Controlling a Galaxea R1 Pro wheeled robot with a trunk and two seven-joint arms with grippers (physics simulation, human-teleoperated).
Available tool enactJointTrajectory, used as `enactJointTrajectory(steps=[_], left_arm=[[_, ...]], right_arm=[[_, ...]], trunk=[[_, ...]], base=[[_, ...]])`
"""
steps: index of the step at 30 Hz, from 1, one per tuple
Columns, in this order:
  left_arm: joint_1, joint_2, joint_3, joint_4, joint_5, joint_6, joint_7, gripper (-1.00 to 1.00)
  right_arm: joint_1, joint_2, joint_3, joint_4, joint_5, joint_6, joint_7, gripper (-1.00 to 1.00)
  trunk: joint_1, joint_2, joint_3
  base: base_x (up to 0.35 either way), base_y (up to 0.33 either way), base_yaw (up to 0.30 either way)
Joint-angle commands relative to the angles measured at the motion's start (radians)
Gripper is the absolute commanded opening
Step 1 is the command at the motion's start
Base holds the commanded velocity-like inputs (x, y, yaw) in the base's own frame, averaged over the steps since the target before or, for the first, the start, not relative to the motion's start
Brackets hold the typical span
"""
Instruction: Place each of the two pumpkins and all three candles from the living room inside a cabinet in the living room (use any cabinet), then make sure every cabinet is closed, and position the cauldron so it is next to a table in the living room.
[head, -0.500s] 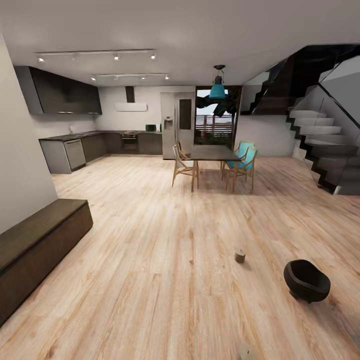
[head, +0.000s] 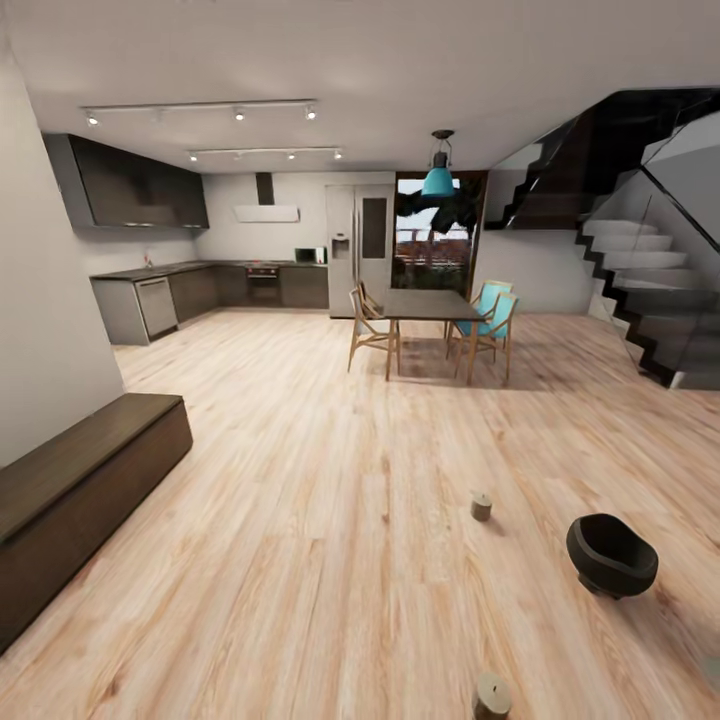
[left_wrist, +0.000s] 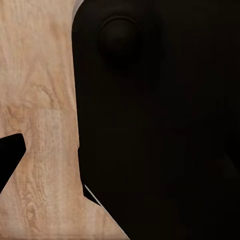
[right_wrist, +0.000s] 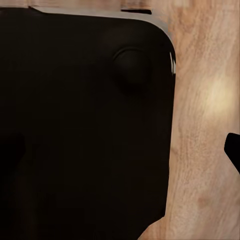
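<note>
The long dark-brown cabinet (head: 80, 480) runs along the left wall, its fronts shut on the side I see. One tan candle (head: 481, 507) stands on the wood floor right of centre. A second candle (head: 491, 694) stands at the bottom edge of the head view. The black cauldron (head: 611, 555) sits upright on the floor at the right, apart from both candles. The pumpkins are out of view, but I can make out the table. Each wrist view shows the robot's black body over floorboards, with one dark fingertip (left_wrist: 10, 150) (right_wrist: 233, 150) far out at the picture's edge, holding nothing.
A dark dining table (head: 430, 305) with wooden and teal chairs stands mid-room. The grey kitchen (head: 160, 300) lies at the back left. Stairs (head: 650, 300) with a glass rail rise at the right. Wide open floor lies between the cabinet and the candles.
The whole head view has shifted slightly, so the camera moved. The near candle at the bottom edge now shows more fully. Nothing on the floor has moved.
</note>
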Motion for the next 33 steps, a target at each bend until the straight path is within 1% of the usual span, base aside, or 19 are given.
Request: enactJointTrajectory(steps=[1,7,19,21,24,25,30,33], left_arm=[[0.000,0.000,0.000,-0.001,0.000,0.001,-0.001,1.00],[0.000,0.001,-0.001,-0.001,0.000,0.000,-0.001,1.00],[0.001,0.001,-0.008,-0.001,-0.004,-0.001,0.001,1.00],[0.000,0.007,-0.010,-0.002,-0.007,-0.001,0.008,1.00],[0.000,0.035,-0.006,-0.006,-0.006,-0.006,0.013,1.00],[0.000,0.038,-0.005,-0.009,-0.006,-0.012,0.013,1.00],[0.000,0.040,-0.003,-0.013,-0.005,-0.051,0.014,1.00],[0.000,0.039,-0.004,-0.013,-0.005,-0.059,0.014,1.00]], right_arm=[[0.000,0.000,0.000,0.001,0.000,-0.009,-0.001,1.00],[0.000,0.001,0.000,0.001,-0.001,-0.021,-0.005,1.00],[0.000,0.000,-0.001,0.002,-0.001,-0.021,-0.009,1.00],[0.000,0.000,-0.002,0.001,-0.001,-0.022,-0.010,1.00],[0.000,0.000,-0.002,0.001,-0.001,-0.022,-0.010,1.00],[0.000,0.000,-0.002,0.001,-0.001,-0.022,-0.009,1.00],[0.000,0.000,-0.002,0.002,-0.003,-0.024,-0.009,1.00],[0.000,-0.002,-0.003,0.004,-0.003,-0.024,-0.009,1.00]], trunk=[[-0.001,-0.001,-0.002],[-0.001,-0.001,-0.009],[-0.001,-0.001,-0.023],[-0.001,-0.001,-0.026],[-0.001,-0.001,-0.029],[-0.001,-0.001,-0.030],[-0.001,-0.001,-0.037],[-0.001,-0.001,-0.041]], base=[[-0.326,0.000,0.168],[-0.286,0.000,0.189],[-0.019,0.000,0.189],[0.000,0.000,0.181],[0.000,0.000,0.178],[0.000,0.000,0.176],[0.000,0.000,0.175],[0.000,0.000,0.174]])
